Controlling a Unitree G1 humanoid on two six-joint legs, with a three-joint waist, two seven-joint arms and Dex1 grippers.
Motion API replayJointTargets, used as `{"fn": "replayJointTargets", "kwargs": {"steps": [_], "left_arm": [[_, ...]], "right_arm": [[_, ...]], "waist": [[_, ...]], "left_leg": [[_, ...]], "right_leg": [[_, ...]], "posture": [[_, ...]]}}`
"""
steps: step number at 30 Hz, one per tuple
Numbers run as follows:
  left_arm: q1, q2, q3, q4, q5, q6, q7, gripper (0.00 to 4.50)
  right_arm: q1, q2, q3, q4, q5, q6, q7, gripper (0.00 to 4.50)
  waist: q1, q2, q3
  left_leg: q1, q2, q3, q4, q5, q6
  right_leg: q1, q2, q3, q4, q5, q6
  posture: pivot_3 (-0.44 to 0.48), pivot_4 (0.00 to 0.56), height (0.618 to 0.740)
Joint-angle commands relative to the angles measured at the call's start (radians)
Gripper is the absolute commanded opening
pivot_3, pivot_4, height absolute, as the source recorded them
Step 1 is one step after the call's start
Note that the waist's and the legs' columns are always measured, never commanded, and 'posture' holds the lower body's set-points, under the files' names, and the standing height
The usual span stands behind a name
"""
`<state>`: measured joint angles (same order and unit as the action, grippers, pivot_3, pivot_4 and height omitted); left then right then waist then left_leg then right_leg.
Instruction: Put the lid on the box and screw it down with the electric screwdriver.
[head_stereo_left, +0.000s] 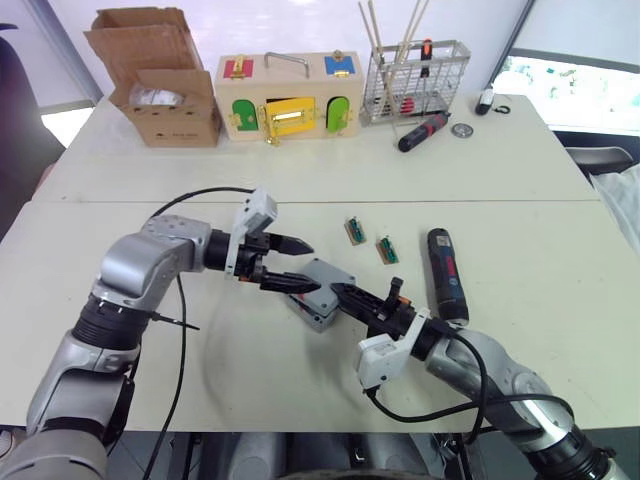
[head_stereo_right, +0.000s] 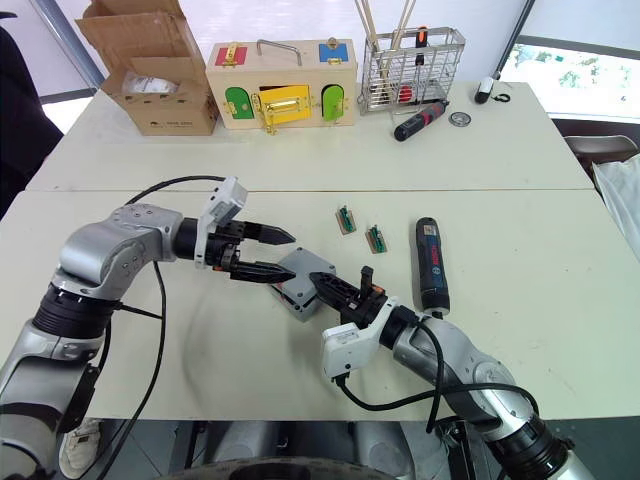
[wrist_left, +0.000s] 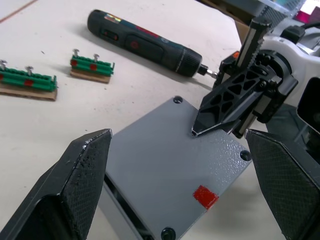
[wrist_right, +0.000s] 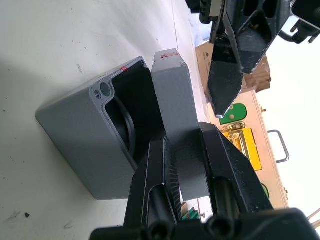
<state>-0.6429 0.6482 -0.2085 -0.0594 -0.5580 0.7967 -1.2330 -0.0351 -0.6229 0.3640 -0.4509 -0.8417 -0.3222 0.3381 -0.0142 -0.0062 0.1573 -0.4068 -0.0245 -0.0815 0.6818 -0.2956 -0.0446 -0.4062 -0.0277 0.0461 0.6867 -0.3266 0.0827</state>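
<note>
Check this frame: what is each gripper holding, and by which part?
The right gripper pinches the lid by one edge, over the box. The left gripper is open, holding nothing.

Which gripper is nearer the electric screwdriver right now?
Right. The right gripper, clamped on the lid, sits just beside the electric screwdriver; the left gripper is open at the box.

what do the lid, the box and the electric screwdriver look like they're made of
The lid: grey moulded plastic by its look, with a fine speckled matte face and round corner screw holes. The box: the same matte grey, seemingly plastic, with thick moulded walls around a dark hollow. The electric screwdriver: a dark, smooth casing, probably plastic or rubbery, with red markings and a thin metal bit.
</note>
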Motion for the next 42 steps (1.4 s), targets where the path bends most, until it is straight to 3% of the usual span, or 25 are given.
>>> {"fn": "replayJointTargets", "kwargs": {"steps": [1, 5, 8, 15, 34, 40, 41, 42], "left_arm": [[-0.021, 0.006, 0.006, -0.020, 0.004, -0.019, -0.015, 4.38], [-0.018, 0.007, 0.006, -0.026, 0.005, -0.021, -0.020, 4.38], [-0.016, 0.005, 0.007, -0.027, 0.007, -0.026, -0.019, 3.63], [-0.012, 0.002, 0.002, -0.024, 0.011, -0.043, -0.022, 0.07], [0.026, -0.017, -0.115, 0.056, 0.166, -0.218, -0.075, 0.07], [0.045, -0.017, -0.148, 0.086, 0.215, -0.277, -0.093, 0.04], [0.047, -0.018, -0.150, 0.093, 0.221, -0.286, -0.093, 0.04], [0.047, -0.021, -0.151, 0.100, 0.227, -0.294, -0.091, 0.04]], "right_arm": [[0.000, 0.011, 0.008, 0.003, -0.008, -0.019, 0.008, 0.15], [-0.008, 0.027, 0.009, 0.015, -0.017, -0.023, 0.010, 0.15], [-0.004, 0.034, 0.012, 0.015, -0.023, -0.024, 0.009, 0.15], [0.004, 0.037, 0.001, 0.017, -0.031, -0.023, 0.006, 0.15], [0.027, 0.035, -0.017, 0.014, -0.031, -0.036, -0.011, 0.15], [0.029, 0.032, -0.032, 0.008, -0.039, -0.054, -0.030, 2.98], [0.031, 0.030, -0.035, 0.005, -0.038, -0.058, -0.031, 3.29], [0.033, 0.028, -0.039, 0.002, -0.035, -0.061, -0.031, 3.29]], "waist": [[0.000, 0.000, 0.000], [0.001, 0.000, 0.000], [0.001, 0.000, 0.000], [0.001, 0.000, 0.000], [0.002, 0.000, -0.001], [0.001, -0.001, -0.002], [0.001, -0.001, -0.002], [0.002, -0.001, -0.002]], "left_leg": [[0.000, 0.000, 0.000, 0.000, 0.000, 0.000], [0.000, 0.000, 0.000, 0.000, 0.000, 0.000], [0.000, 0.000, 0.000, 0.000, 0.000, 0.000], [0.000, 0.000, 0.000, 0.000, 0.000, 0.000], [0.002, 0.000, 0.000, 0.000, 0.000, 0.000], [0.003, 0.000, 0.000, 0.000, 0.000, 0.000], [0.006, 0.000, 0.000, -0.001, 0.000, 0.000], [0.009, 0.000, 0.000, -0.001, -0.001, 0.001]], "right_leg": [[0.000, 0.000, 0.000, 0.000, 0.000, 0.000], [0.000, 0.000, 0.000, 0.000, 0.000, 0.000], [0.000, 0.000, 0.000, 0.000, 0.000, 0.000], [0.000, 0.000, 0.000, 0.000, 0.000, 0.000], [0.002, 0.000, 0.000, 0.000, 0.000, 0.000], [0.004, 0.000, 0.000, 0.000, 0.000, 0.000], [0.007, 0.000, 0.000, 0.000, 0.000, 0.000], [0.010, 0.000, 0.000, -0.001, 0.000, 0.000]], "posture": [[0.000, 0.150, 0.740], [0.000, 0.150, 0.740], [0.000, 0.150, 0.740], [0.000, 0.150, 0.740], [0.000, 0.150, 0.740], [0.000, 0.150, 0.740], [0.000, 0.150, 0.740], [0.000, 0.150, 0.740]]}}
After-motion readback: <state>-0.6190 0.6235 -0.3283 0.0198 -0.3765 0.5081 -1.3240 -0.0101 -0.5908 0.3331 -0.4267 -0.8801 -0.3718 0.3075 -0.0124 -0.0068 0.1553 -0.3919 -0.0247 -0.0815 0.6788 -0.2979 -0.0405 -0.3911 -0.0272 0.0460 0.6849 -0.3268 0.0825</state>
